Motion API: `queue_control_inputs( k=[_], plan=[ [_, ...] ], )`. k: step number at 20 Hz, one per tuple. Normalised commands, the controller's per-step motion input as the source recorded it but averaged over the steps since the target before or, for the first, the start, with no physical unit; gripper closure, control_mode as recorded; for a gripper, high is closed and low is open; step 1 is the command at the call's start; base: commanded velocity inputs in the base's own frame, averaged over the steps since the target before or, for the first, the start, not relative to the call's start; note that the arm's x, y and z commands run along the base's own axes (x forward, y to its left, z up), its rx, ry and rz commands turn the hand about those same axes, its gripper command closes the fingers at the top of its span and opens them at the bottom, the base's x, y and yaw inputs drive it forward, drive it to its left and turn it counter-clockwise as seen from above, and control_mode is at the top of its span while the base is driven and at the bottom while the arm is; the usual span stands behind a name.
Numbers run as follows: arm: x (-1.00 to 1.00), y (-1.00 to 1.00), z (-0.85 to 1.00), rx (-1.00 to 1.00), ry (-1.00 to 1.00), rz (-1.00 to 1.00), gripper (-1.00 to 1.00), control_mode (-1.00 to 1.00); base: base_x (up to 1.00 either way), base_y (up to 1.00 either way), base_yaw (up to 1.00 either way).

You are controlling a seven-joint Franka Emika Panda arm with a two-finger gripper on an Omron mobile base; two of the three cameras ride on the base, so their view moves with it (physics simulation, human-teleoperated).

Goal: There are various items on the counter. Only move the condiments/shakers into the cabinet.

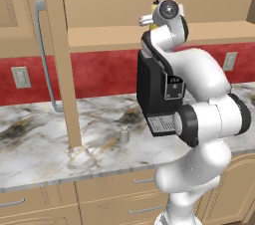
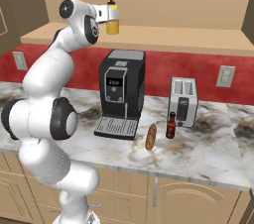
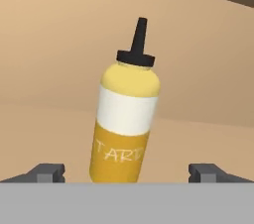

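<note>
The yellow squeeze bottle (image 3: 125, 119) stands on the shelf (image 2: 198, 39) of the cabinet (image 1: 60, 69), black nozzle up. In the hand view it leans slightly toward 1 o'clock — that may be the camera's roll.

The hand (image 3: 126, 172) is spread wide: its two dark fingertips (image 3: 47, 172) sit far apart at 7 and 5 o'clock in the hand view, with the bottle between them and clear of both. In the right base view the hand is level with the bottle at the shelf's front edge, toward 11 o'clock in the picture.

On the surface (image 2: 208, 153) the grey shaker (image 1: 123, 134) stands upright just beside the open cabinet door — at 3 o'clock from the door's lower edge in the left base view. The dark red sauce bottle (image 2: 170, 125) stands in front of the silver toaster (image 2: 183, 101), and the brown sausage-like food (image 2: 150, 137) lies just at its 8 o'clock. The black coffee machine (image 2: 121, 91) stands at 9 o'clock from the toaster.
</note>
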Motion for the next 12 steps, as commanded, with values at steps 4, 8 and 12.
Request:
queue_control_inputs(
  k=[4, 8, 12],
  plan=[
    [-1.00, 0.00, 0.00, 0.01, -0.03, 0.00, -1.00, -1.00, 0.00, 0.00, 0.00],
    [-1.00, 0.00, -0.08, 0.00, -0.04, 0.00, -1.00, -1.00, 0.00, 0.00, 0.00],
    [-1.00, 0.00, -0.35, 0.00, 0.00, 0.00, -1.00, -1.00, 0.00, 0.00, 0.00]
  ],
)
